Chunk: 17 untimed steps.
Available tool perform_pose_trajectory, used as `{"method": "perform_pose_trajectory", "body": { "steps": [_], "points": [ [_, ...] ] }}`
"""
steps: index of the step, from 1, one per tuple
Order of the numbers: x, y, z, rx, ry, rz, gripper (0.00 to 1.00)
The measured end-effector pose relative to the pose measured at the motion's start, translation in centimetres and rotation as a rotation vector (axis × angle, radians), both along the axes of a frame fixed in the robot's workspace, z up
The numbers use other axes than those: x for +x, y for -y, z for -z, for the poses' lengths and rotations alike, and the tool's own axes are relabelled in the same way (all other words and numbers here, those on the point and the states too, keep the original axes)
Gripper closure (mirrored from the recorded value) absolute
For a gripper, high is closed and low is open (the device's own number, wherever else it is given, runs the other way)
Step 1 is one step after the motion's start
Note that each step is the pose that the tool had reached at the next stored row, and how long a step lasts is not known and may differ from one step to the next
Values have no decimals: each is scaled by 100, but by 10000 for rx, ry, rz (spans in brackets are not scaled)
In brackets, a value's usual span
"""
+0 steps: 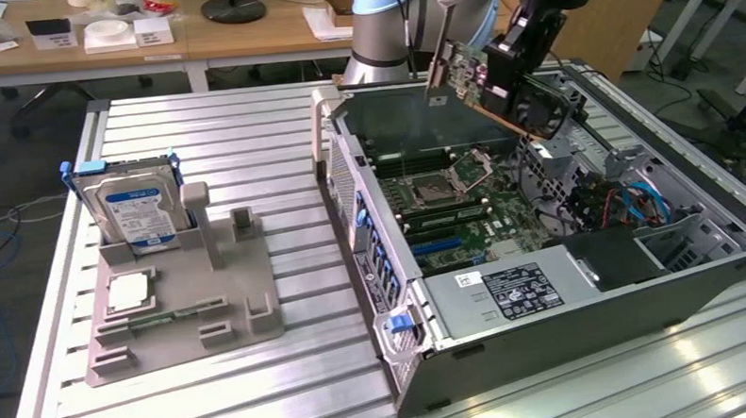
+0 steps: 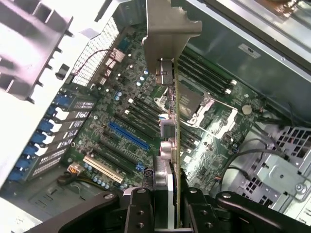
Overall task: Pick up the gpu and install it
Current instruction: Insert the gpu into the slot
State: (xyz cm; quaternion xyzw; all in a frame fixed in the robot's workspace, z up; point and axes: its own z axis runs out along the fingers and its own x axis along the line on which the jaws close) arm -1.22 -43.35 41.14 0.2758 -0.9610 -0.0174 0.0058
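The gpu, a thin card with a black fan on one face and a pale metal end bracket, hangs tilted in the air over the open computer case. My gripper is shut on its upper edge. In the wrist view the gpu shows edge-on between my fingers, bracket end pointing away, above the motherboard. A long blue slot lies on the board off to one side of the card's edge. The card touches nothing in the case.
Empty memory slots and an open processor socket sit on the board below the card. A power supply and drive cage fill the case's near end. On the exterior view's left, a grey fixture holds a hard drive.
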Motion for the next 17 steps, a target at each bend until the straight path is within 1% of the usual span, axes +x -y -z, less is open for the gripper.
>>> {"method": "perform_pose_trajectory", "body": {
  "steps": [17],
  "points": [
    [0,1,1,1,7,-2179,72]
  ]
}}
